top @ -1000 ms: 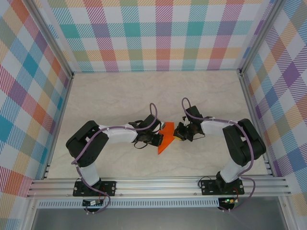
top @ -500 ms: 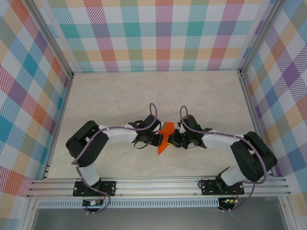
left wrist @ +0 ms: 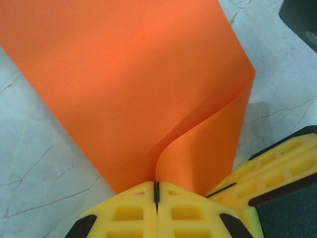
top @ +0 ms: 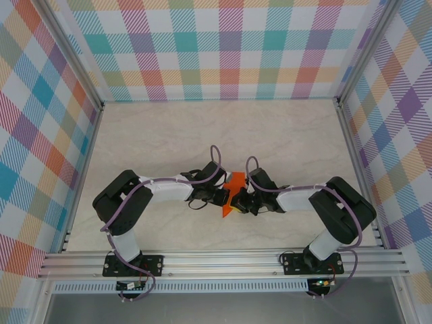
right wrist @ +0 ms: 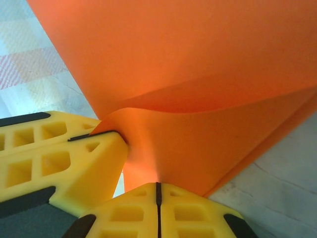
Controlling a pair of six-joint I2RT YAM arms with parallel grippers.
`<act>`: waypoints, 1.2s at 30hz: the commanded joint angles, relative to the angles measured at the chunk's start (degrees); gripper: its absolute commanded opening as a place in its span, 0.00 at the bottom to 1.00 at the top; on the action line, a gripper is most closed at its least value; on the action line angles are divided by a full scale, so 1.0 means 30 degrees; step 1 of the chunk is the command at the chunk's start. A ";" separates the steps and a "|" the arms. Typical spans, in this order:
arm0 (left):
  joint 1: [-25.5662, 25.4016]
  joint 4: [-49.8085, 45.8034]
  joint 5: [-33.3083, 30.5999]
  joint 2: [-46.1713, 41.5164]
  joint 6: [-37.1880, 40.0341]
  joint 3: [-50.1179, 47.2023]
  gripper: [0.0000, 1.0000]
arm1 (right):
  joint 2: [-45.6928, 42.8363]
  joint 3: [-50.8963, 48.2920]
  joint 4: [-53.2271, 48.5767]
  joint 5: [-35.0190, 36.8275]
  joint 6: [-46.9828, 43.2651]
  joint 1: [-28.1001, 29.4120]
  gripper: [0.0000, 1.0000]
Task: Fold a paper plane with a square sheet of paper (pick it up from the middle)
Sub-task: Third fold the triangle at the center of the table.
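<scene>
**Right gripper is pressing along the fold**

My right gripper (top: 244,202) has swung in from 3 o'clock and is now sliding its closed tips along the square sheet of paper (top: 234,183). My left gripper (top: 216,197) stays clamped on it at 9 o'clock. The sheet bows above the centre of the table (top: 169,135). Judgement: a two-handed fold can proceed.

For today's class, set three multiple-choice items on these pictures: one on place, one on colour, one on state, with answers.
1. Where is the orange sheet? A. Between the left claw and right claw. B. Against the back wall. C. On an arm's base.
2. What colour are the claws' fingers? A. Blue. B. Yellow. C. White.
3. How is the right claw? A. Wide open. B. Shut on nothing. C. Shut on the sheet.
Answers: 1A, the left pinches it and the right presses on it; 2B, the wrist views show yellow; 3B, its closed jaws hold no sheet.
</scene>
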 commanded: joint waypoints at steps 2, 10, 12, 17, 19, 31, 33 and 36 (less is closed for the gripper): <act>0.0141 -0.1212 0.0303 0.0908 0.0363 -0.0741 0.00 | 0.0120 -0.0275 0.0275 0.0476 -0.0196 0.0138 0.07; 0.0122 -0.1234 0.0399 0.0965 0.0505 -0.0648 0.00 | -0.1796 -0.0925 0.0633 0.0585 -0.0099 0.0749 0.08; 0.0136 -0.1231 0.0426 0.0996 0.0501 -0.0633 0.00 | -0.1606 -0.0966 0.1182 0.0632 0.0099 0.1052 0.08; 0.0128 -0.1232 0.0485 0.0995 0.0515 -0.0670 0.00 | -0.0703 -0.0958 0.1945 0.0911 0.0406 0.1424 0.08; 0.0134 -0.1232 0.0485 0.1028 0.0516 -0.0637 0.00 | -0.0355 -0.1201 0.2138 0.1201 0.0537 0.1457 0.08; 0.0131 -0.1466 0.0368 0.1099 0.0589 -0.0635 0.00 | -0.1521 -0.1545 0.2342 0.1042 0.0032 0.1571 0.09; 0.0125 -0.1466 0.0383 0.1117 0.0576 -0.0645 0.00 | -0.1759 -0.1615 0.2353 0.1099 0.0079 0.1788 0.09; 0.0133 -0.1496 0.0390 0.1113 0.0605 -0.0619 0.00 | -0.1622 -0.1702 0.2604 0.1239 0.0331 0.2203 0.09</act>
